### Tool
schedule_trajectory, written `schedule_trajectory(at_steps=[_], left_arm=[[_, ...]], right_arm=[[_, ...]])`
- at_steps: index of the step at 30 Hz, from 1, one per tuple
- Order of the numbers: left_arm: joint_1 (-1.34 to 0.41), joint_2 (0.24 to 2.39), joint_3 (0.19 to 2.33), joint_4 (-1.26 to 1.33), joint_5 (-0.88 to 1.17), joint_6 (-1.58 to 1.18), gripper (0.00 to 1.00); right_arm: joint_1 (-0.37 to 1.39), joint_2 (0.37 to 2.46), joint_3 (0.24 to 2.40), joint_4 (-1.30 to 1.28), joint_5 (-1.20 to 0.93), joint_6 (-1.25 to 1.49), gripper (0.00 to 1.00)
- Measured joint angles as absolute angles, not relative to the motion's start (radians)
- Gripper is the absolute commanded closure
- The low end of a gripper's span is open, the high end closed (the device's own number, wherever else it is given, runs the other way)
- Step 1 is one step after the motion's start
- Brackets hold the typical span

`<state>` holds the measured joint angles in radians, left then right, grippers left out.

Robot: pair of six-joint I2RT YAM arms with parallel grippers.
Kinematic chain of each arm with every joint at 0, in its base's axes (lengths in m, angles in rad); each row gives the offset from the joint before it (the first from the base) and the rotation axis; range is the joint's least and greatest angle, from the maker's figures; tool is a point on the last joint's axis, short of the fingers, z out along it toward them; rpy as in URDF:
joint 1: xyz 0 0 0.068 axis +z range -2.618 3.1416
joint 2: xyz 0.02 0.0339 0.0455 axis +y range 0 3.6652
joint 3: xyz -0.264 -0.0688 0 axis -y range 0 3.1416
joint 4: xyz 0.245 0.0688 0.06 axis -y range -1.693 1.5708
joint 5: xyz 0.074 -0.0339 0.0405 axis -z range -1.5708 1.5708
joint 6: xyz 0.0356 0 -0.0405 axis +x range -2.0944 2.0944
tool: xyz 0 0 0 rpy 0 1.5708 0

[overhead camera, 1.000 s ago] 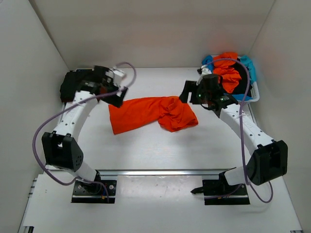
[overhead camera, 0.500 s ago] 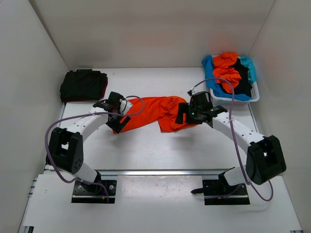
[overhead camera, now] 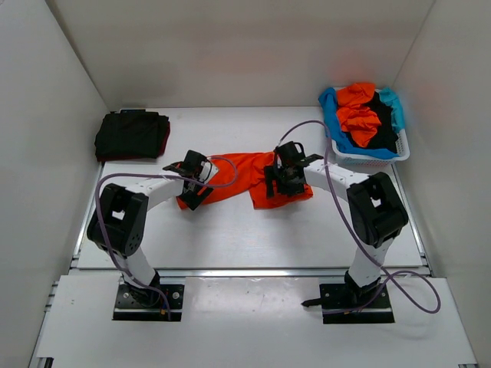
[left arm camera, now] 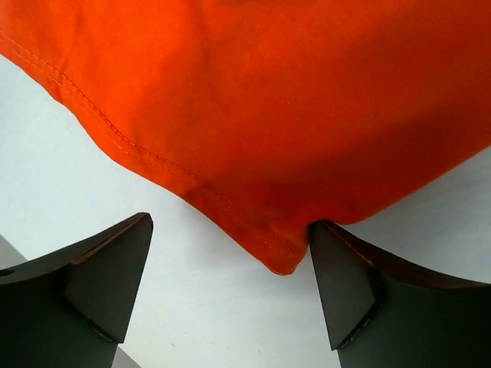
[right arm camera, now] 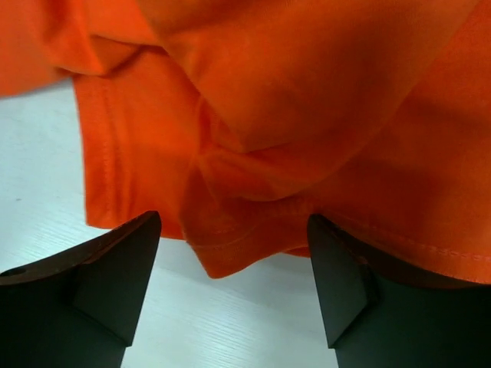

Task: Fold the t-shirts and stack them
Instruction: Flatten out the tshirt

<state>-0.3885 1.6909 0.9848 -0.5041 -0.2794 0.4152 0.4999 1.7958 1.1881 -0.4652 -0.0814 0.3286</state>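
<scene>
A bright orange t-shirt (overhead camera: 238, 170) lies crumpled across the middle of the table, flatter on its left and bunched on its right. My left gripper (overhead camera: 190, 199) is low at the shirt's near left corner, open. In the left wrist view that hemmed corner (left arm camera: 280, 257) sits just ahead of my left gripper (left arm camera: 230, 295), brushing the right finger (left arm camera: 353, 291). My right gripper (overhead camera: 273, 187) is open over the bunched end. A folded hem (right arm camera: 222, 257) pokes between the jaws of the right gripper (right arm camera: 230, 287). A folded black and dark red stack (overhead camera: 132, 136) rests at the back left.
A white lattice basket (overhead camera: 370, 159) stands at the back right, holding crumpled orange (overhead camera: 357, 115), light blue (overhead camera: 333, 115) and black (overhead camera: 385, 126) shirts. White walls close in the table on three sides. Purple cables loop above both arms.
Both arms came down onto the orange shirt: the left to the near left corner, the right to the bunched end. The right jaws widened slightly.
</scene>
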Motion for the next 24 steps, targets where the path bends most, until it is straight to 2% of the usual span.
schedule_trajectory(at_steps=[2, 3, 5, 6, 7, 8, 9, 16, 21, 24], left_arm=[[-0.390, 1.698, 0.985, -0.485, -0.295, 0.420, 0.25], [-0.391, 1.703, 0.986, -0.479, -0.296, 0.421, 0.29], [-0.394, 1.716, 0.987, -0.465, -0.297, 0.422, 0.45], [-0.395, 1.722, 0.988, -0.463, -0.295, 0.422, 0.56], [-0.395, 1.728, 0.989, -0.462, -0.291, 0.422, 0.63], [-0.395, 1.734, 0.988, -0.463, -0.284, 0.426, 0.89], [-0.395, 1.739, 0.988, -0.463, -0.281, 0.421, 0.94], [-0.358, 1.720, 1.015, -0.524, -0.250, 0.424, 0.95], [-0.260, 1.584, 1.190, -0.654, -0.192, 0.417, 0.94], [-0.233, 1.422, 1.270, -0.679, -0.195, 0.421, 0.95]], right_arm=[[0.501, 1.816, 1.197, -0.477, -0.075, 0.317, 0.34], [0.501, 1.824, 1.200, -0.482, -0.073, 0.312, 0.39], [0.501, 1.833, 1.201, -0.492, -0.072, 0.303, 0.71], [0.498, 1.836, 1.201, -0.496, -0.076, 0.300, 0.83], [0.495, 1.837, 1.201, -0.499, -0.081, 0.299, 0.98], [0.493, 1.839, 1.201, -0.501, -0.087, 0.301, 1.00], [0.490, 1.840, 1.201, -0.503, -0.091, 0.305, 1.00], [0.435, 1.757, 1.200, -0.545, -0.101, 0.295, 1.00], [0.356, 1.470, 1.201, -0.562, -0.073, 0.277, 1.00], [0.332, 1.284, 1.213, -0.569, -0.046, 0.257, 1.00]])
